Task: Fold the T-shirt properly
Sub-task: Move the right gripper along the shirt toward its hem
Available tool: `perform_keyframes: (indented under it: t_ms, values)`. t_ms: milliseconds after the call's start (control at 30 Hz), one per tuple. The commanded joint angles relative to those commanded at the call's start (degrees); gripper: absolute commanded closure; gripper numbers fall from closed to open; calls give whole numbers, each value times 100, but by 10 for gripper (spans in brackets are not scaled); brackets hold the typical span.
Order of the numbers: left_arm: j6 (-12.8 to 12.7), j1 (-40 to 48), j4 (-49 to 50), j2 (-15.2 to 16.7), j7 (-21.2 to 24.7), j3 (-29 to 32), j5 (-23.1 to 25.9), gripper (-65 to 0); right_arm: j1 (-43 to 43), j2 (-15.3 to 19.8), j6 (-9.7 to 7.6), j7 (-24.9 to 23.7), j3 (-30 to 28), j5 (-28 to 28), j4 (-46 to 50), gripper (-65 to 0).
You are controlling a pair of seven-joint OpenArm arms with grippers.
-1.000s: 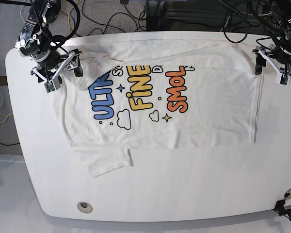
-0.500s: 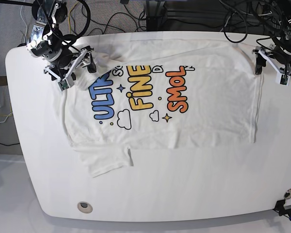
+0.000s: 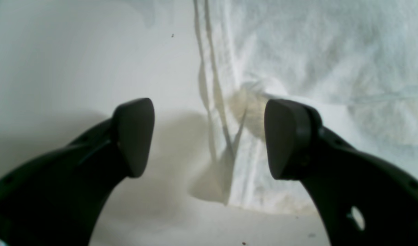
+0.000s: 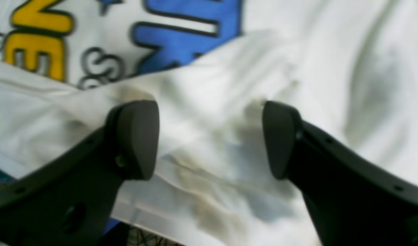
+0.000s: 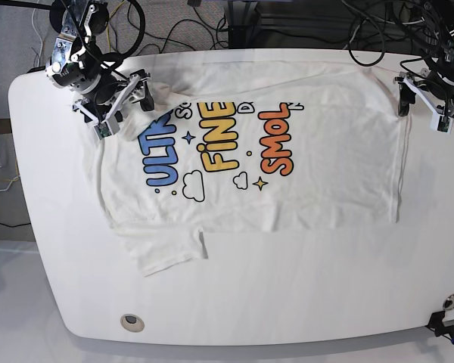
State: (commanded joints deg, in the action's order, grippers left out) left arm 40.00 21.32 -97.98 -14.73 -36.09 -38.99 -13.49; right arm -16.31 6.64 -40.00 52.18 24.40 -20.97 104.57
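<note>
The white T-shirt [image 5: 325, 181] lies spread on the table, print up, with its far edge folded over the top of the lettering and one sleeve [image 5: 170, 253] sticking out at the front left. My right gripper [image 5: 125, 113] is open and low over the folded fabric at the shirt's far left corner. In the right wrist view [image 4: 210, 140] its fingers straddle a rumpled fold [image 4: 212, 85] beside the blue letters. My left gripper [image 5: 422, 115] is open at the shirt's far right corner. In the left wrist view [image 3: 209, 140] it straddles the hem edge [image 3: 222, 102].
The white table [image 5: 287, 302] has a round grommet hole [image 5: 132, 323] at the front left and another [image 5: 452, 302] at the front right. Cables [image 5: 212, 23] and dark equipment lie behind the far edge.
My right gripper has moved right and towards the far edge, from the shirt's left side onto its folded far left corner. My left gripper has stayed almost still. The shirt lies as before.
</note>
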Motion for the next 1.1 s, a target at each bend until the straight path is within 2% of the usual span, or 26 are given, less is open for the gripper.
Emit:
perform_keyframes:
  t_ms: [333,533,633,800,933,1100]
  values:
    - [0,0,9,-9,9,-9,0,-475,18,-26,0,0,-475,0,0,-449]
    - [0,0,9,-9,9,-18,0,-475,185,-176,0,18,-554,0,0,-449]
    - [0,0,9,-9,9,-18,0,-475,413,-316,0,334,-554,0,9,-449]
    - [0,0,9,-9,9,-18,-9,-475,818,-396,0,484,-554,0,9,-449]
    - [0,0,9,-9,9,-18,-9,-475,1213,-545,0,791,-554,0,9,-449]
    - [0,0,9,-9,9,-18,-9,-475,1336,-747,0,809,-633,-44,35,-449]
